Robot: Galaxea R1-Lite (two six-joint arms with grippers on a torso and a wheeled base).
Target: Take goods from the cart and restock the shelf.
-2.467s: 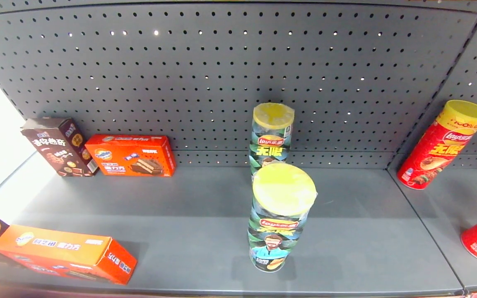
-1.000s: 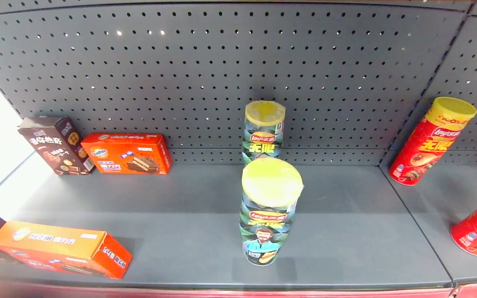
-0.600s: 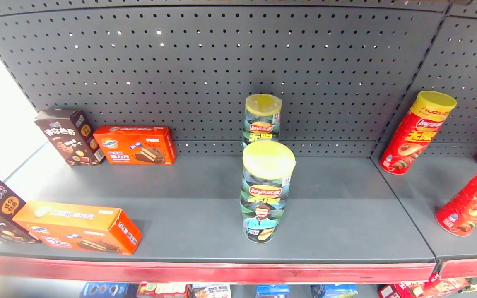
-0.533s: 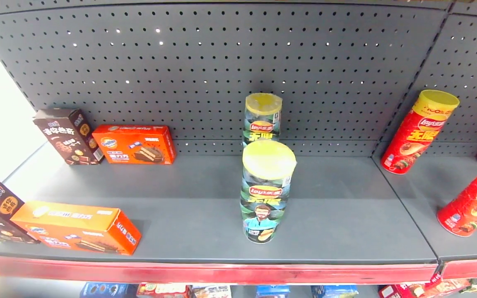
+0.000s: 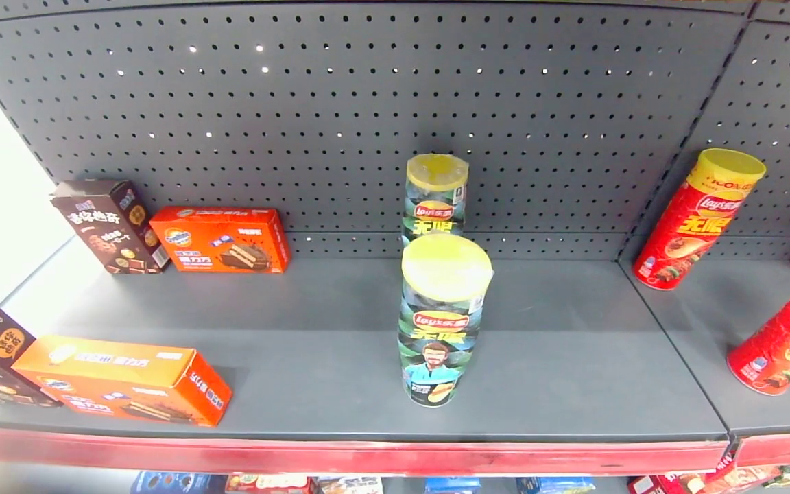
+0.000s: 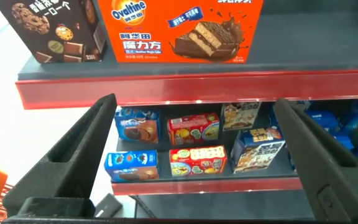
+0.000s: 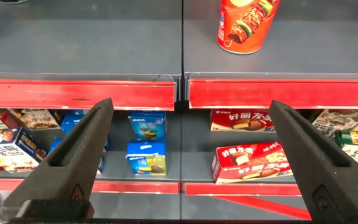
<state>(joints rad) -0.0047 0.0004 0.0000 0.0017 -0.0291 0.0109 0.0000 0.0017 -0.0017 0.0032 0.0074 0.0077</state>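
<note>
1. Head view: the shelf (image 5: 573, 357) carries two green chip cans. The front can (image 5: 441, 329) stands upright near the middle of the front edge, and the rear can (image 5: 436, 199) stands against the back panel. An orange box (image 5: 121, 377) lies at the front left corner. The red cans (image 5: 700, 219) stand on the neighbouring board to the right.
2. Left wrist view: the left gripper (image 6: 194, 106) hangs before the shelf's red lip (image 6: 197, 87). Its jaws are spread wide with nothing between them.
3. Right wrist view: the right gripper (image 7: 190, 104) is likewise spread and empty, in front of the lip.
4. Judgement: both arms are unladen, so this looks like a pause between placements. The next move calls for fetching an item from the cart, then setting it on a bare stretch beside its own kind.
</note>
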